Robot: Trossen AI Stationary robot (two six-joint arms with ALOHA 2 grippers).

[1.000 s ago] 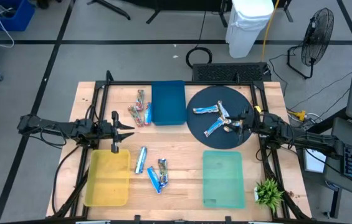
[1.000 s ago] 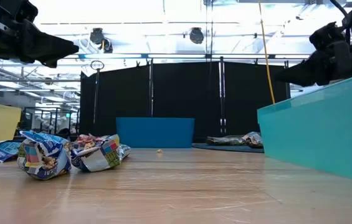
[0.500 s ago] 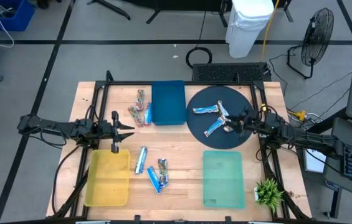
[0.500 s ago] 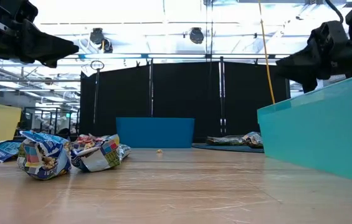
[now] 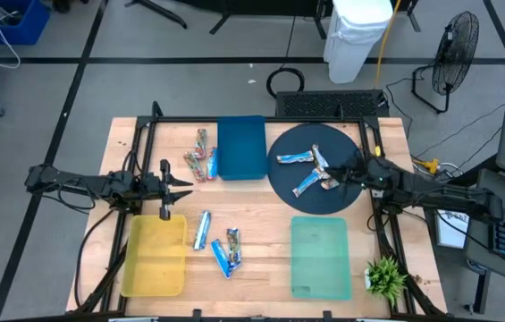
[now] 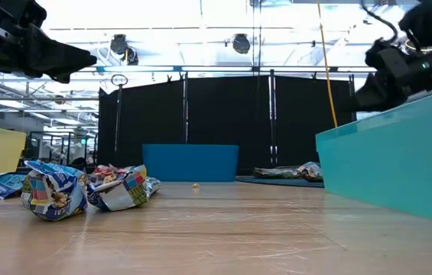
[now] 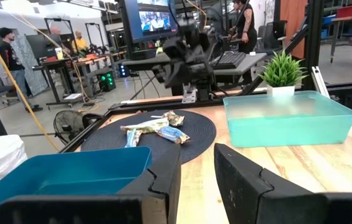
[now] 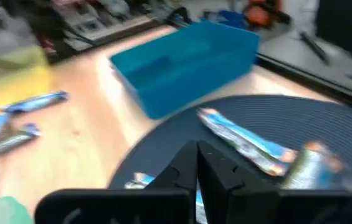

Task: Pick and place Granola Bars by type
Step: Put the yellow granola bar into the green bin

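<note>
Several Granola Bars (image 5: pixel 310 170) in blue-silver and brownish wrappers lie on a dark round mat (image 5: pixel 281 183). My right gripper (image 5: pixel 340 174) hovers over the mat's right part, shut with nothing between its fingers (image 8: pixel 197 163). Reddish bars (image 5: pixel 200 154) lie left of the blue tray (image 5: pixel 241 148), and blue bars (image 5: pixel 216 243) lie on the wood at the middle near side. My left gripper (image 5: pixel 180 183) waits above the table's left side, open and empty (image 7: pixel 197 180).
A yellow tray (image 5: pixel 155 255) lies near left and a teal tray (image 5: pixel 320 257) near right. A small green plant (image 5: pixel 384 275) stands at the near right corner. A black frame (image 5: pixel 145 134) runs along the table's edges. People stand in the room beyond (image 7: pixel 4 43).
My right gripper has shifted a little toward the table's far edge over the mat, and its fingers have shut on nothing. The bars on the mat lie as before. The left arm has kept still.
</note>
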